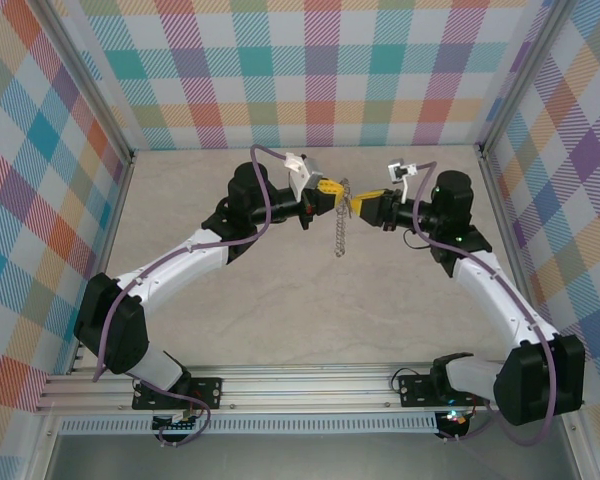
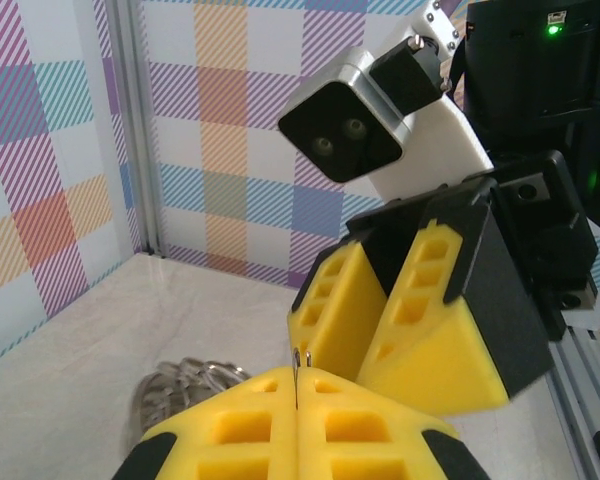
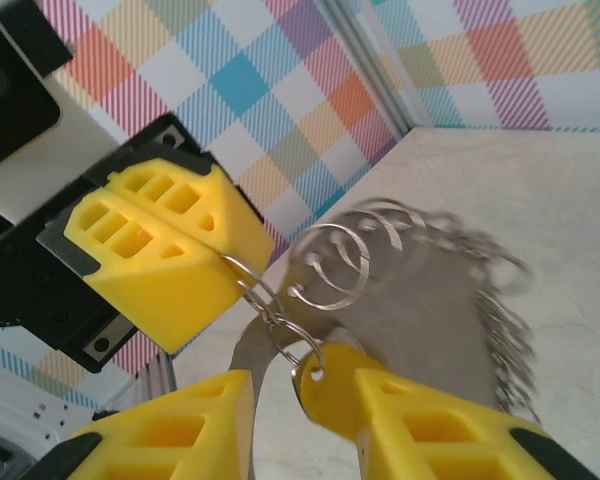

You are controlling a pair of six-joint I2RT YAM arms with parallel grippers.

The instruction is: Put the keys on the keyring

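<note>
1. Above the surface (image 1: pixel 280 310), just toward 12 o'clock of its middle, the left tool (image 1: pixel 330 194) is clamped fully closed on a wire loop of the keyring (image 1: pixel 340 235), whose links dangle toward 6 o'clock.
2. Right tool (image 3: pixel 275 405): jaws slightly parted, the key (image 3: pixel 328 376) at its 3 o'clock finger; whether it grips, I cannot tell.
3. Keep the left rigid; slide the key's hole along the coil gently.

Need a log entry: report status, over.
Left gripper shut on the keyring wire, mid-air. Right gripper partly open at the key, head at the ring's coil. Links hang below; nothing blocking.
</note>
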